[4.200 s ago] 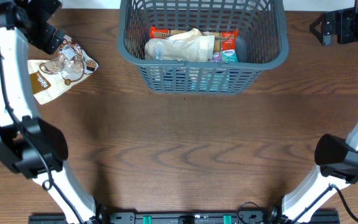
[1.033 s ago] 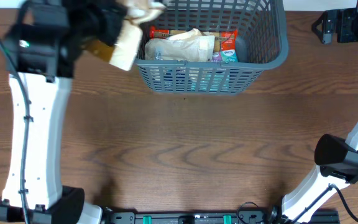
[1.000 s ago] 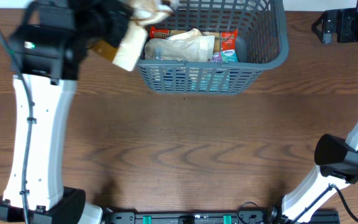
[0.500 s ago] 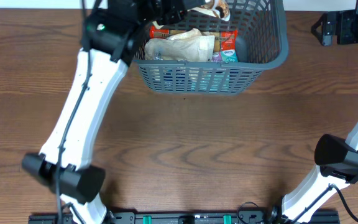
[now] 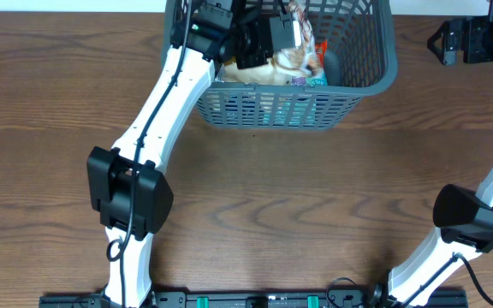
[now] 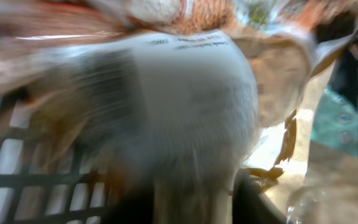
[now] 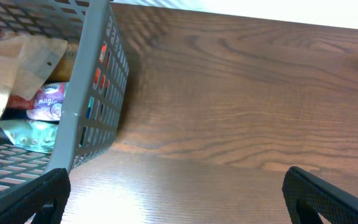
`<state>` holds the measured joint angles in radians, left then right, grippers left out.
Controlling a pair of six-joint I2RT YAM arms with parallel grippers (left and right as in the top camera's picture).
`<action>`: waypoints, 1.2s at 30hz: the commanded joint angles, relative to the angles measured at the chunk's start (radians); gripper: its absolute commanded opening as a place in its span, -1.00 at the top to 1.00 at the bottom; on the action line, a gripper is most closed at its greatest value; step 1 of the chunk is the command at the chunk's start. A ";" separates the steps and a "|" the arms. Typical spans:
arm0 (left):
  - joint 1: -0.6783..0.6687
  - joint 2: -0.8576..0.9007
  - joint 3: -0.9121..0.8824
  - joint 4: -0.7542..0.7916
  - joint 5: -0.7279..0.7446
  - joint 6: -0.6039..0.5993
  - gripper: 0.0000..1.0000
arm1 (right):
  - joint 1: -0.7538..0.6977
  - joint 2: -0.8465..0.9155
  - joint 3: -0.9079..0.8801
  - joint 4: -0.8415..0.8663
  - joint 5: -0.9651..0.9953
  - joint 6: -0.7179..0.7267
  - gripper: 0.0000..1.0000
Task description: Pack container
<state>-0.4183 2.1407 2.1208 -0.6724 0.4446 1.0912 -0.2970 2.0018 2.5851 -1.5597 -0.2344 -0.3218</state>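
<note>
The container [image 5: 382, 75], a dark grey lattice basket, stands at the table's far middle; its wall also shows in the right wrist view [image 7: 89, 93]. My left gripper [image 5: 268, 36] hangs over the basket's left half. A brown and white snack packet [image 5: 296, 27] [image 6: 185, 93] lies between its dark fingers [image 6: 253, 199], over the basket. The left wrist view is blurred, so the grip cannot be made out. My right gripper [image 5: 443, 38] [image 7: 179, 199] rests at the far right, open and holding nothing, right of the basket.
Other packets lie in the basket: a beige bag [image 5: 255, 75], a teal one [image 7: 30, 134] and a pink one [image 7: 48, 99]. My left arm [image 5: 157, 111] stretches diagonally across the table's left half. Bare wood lies around the basket.
My left arm swung right from the basket's left rim and carried the snack packet over the basket. The right arm stayed still.
</note>
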 commanded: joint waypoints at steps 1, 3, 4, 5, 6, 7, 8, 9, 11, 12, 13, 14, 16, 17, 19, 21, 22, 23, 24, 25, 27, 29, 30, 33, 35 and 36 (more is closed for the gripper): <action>0.000 -0.013 0.012 -0.010 0.026 0.007 0.15 | 0.003 0.003 -0.001 -0.005 -0.001 -0.008 -0.98; 0.001 -0.016 0.012 -0.004 0.026 0.007 0.05 | 0.003 0.003 -0.001 -0.005 -0.001 -0.008 -0.98; 0.001 -0.019 0.013 -0.002 0.026 0.006 -0.13 | 0.003 0.003 -0.001 -0.005 -0.001 -0.008 -0.99; 0.001 -0.024 0.013 0.000 0.025 0.003 -0.24 | 0.003 0.003 -0.001 -0.005 -0.001 -0.008 -0.98; 0.001 -0.030 0.014 0.001 0.025 -0.005 -0.29 | 0.003 0.003 -0.001 -0.005 -0.001 -0.008 -0.99; 0.001 -0.035 0.016 0.001 0.024 -0.018 -0.29 | 0.003 0.003 -0.001 -0.005 -0.001 -0.008 -0.99; 0.001 -0.043 0.021 0.001 0.016 -0.033 -0.29 | 0.003 0.003 -0.001 -0.005 -0.001 -0.008 -0.99; 0.001 -0.053 0.023 0.003 0.002 -0.040 -0.29 | 0.003 0.003 -0.001 -0.005 -0.001 -0.008 -0.99; 0.002 -0.081 0.024 0.021 -0.056 -0.072 -0.35 | 0.003 0.003 -0.001 -0.006 -0.001 -0.008 -0.99; 0.003 -0.097 0.024 0.030 -0.092 -0.076 -0.38 | 0.003 0.003 -0.001 -0.006 -0.001 -0.008 -0.99; 0.003 -0.116 0.024 0.042 -0.140 -0.076 -0.40 | 0.003 0.003 -0.001 -0.006 0.000 -0.008 -0.99; 0.004 -0.135 0.024 0.054 -0.183 -0.076 -0.46 | 0.003 0.003 -0.001 -0.005 0.000 -0.008 -0.98; 0.013 -0.176 0.024 0.080 -0.265 -0.082 -0.57 | 0.003 0.003 -0.001 0.003 0.000 -0.008 -0.98; 0.021 -0.196 0.024 0.093 -0.298 -0.112 -0.69 | 0.003 0.003 -0.001 0.012 0.000 -0.008 -0.98; 0.050 -0.239 0.024 0.109 -0.356 -0.224 -0.89 | 0.003 0.003 -0.001 0.044 0.000 0.006 -0.99; 0.095 -0.281 0.024 0.097 -0.397 -0.340 -0.97 | 0.003 0.003 -0.001 0.095 0.000 0.040 -0.98; 0.121 -0.301 0.024 0.081 -0.410 -0.389 -0.97 | 0.003 0.003 -0.001 0.122 0.000 0.058 -0.98; 0.152 -0.322 0.024 0.053 -0.416 -0.433 -0.97 | 0.003 0.003 -0.001 0.154 0.000 0.074 -0.98; 0.180 -0.339 0.024 0.027 -0.415 -0.465 -0.97 | 0.003 0.003 -0.001 0.181 -0.001 0.090 -0.98; 0.209 -0.354 0.024 -0.002 -0.415 -0.494 -0.97 | 0.003 0.003 -0.001 0.209 -0.001 0.108 -0.99; 0.270 -0.385 0.024 -0.080 -0.416 -0.561 -0.97 | 0.004 0.003 -0.001 0.245 -0.001 0.127 -0.98; 0.324 -0.407 0.024 -0.155 -0.415 -0.640 -0.97 | 0.006 0.003 -0.001 0.264 0.000 0.128 -0.99; 0.347 -0.414 0.024 -0.189 -0.415 -0.679 -0.97 | 0.007 0.003 -0.001 0.268 0.000 0.129 -0.99; 0.402 -0.428 0.024 -0.298 -0.415 -0.740 -0.97 | 0.011 0.003 -0.001 0.273 0.012 0.143 -0.98; 0.425 -0.430 0.024 -0.371 -0.414 -0.755 -0.97 | 0.012 0.003 -0.001 0.266 0.053 0.147 -0.98; 0.431 -0.430 0.024 -0.399 -0.411 -0.757 -0.97 | 0.014 0.003 -0.001 0.262 0.074 0.149 -0.99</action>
<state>-0.0051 1.7214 2.1345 -1.0290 0.0376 0.4229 -0.2966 2.0018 2.5843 -1.2903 -0.2188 -0.2058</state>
